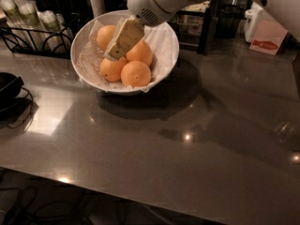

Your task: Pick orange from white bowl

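The white bowl (166,43), lined with crinkled white paper, stands at the back left of the grey table. It holds four yellow-orange oranges: back left (105,34), back right (141,54), front left (111,70) and front right (136,74). They look nearly alike. My gripper (112,55) reaches down from the white arm at the top into the bowl. Its cream tip is over the gap between the back left and front left oranges, and it covers part of the back left one. No orange is lifted.
A black dish (6,85) sits at the left edge. A wire rack with jars (28,20) stands behind the bowl on the left. A dark stand (206,27) and a white container with a red label (266,35) are at the back right.
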You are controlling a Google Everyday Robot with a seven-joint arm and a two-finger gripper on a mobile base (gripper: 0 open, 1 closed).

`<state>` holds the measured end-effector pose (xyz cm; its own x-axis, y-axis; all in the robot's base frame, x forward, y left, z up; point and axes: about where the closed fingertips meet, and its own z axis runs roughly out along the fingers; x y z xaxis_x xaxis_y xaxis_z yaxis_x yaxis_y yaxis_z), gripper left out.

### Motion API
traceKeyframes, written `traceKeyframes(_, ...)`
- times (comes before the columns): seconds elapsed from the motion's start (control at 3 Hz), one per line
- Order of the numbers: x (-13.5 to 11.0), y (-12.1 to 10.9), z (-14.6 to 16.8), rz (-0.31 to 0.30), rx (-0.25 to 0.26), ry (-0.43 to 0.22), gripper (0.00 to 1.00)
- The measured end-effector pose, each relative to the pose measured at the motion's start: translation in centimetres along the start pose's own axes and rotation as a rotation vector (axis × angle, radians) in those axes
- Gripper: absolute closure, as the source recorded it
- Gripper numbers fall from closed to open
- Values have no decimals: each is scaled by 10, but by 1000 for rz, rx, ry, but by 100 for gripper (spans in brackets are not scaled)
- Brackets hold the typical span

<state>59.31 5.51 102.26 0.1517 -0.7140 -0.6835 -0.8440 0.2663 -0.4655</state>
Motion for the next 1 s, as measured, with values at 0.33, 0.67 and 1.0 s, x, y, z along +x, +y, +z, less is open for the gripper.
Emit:
traceKeyframes(0.33,19,-14,26,134,7,-7,0)
traceKeyframes(0.67,20,-14,27,135,7,-7,0)
traceKeyframes(1.0,30,-16,37,156,5,1,0)
